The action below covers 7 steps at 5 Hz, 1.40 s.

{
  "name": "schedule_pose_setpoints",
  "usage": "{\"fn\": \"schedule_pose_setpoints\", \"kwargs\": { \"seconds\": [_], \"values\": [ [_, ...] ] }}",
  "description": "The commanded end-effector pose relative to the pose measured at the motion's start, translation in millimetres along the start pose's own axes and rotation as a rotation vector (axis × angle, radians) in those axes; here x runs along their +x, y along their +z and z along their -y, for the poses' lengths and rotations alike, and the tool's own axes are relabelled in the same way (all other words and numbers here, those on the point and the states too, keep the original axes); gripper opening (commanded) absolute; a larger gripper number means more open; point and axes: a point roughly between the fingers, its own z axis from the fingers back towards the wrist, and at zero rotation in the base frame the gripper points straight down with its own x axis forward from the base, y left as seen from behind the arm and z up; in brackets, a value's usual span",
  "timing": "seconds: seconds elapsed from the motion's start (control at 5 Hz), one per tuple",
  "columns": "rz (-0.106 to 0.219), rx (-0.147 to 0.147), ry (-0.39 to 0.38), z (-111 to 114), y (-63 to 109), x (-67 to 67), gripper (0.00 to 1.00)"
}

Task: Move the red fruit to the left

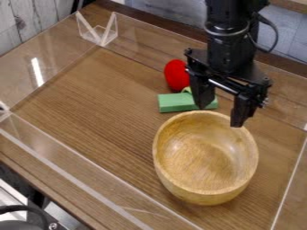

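The red fruit [177, 74] is a small matte red oval toy lying on the wooden table, touching the far left edge of a flat green block [182, 102]. My black gripper [223, 102] hangs just right of the fruit, over the green block's right end and the bowl's far rim. Its two fingers stand apart, open, with nothing between them. The left finger partly hides the fruit's right side.
A large wooden bowl [206, 158] sits at the front right, close below the gripper. Clear acrylic walls [48, 67] ring the table, with a clear bracket [96, 29] at the back left. Bare wood stretches left of the fruit.
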Motion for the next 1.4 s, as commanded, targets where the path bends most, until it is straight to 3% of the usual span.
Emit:
{"fn": "schedule_pose_setpoints", "kwargs": {
  "seconds": [0.0,0.2,0.6,1.0,1.2],
  "values": [
    [0.028,-0.004,-0.039,-3,-1.1,10.7,1.00],
    [0.038,0.000,-0.057,-17,-7.4,21.0,1.00],
    [0.104,0.042,0.018,-68,11.2,39.0,1.00],
    [0.146,0.064,0.002,-113,2.1,62.0,1.00],
    [0.163,0.078,0.013,-133,-4.1,66.3,1.00]
  ]
}}
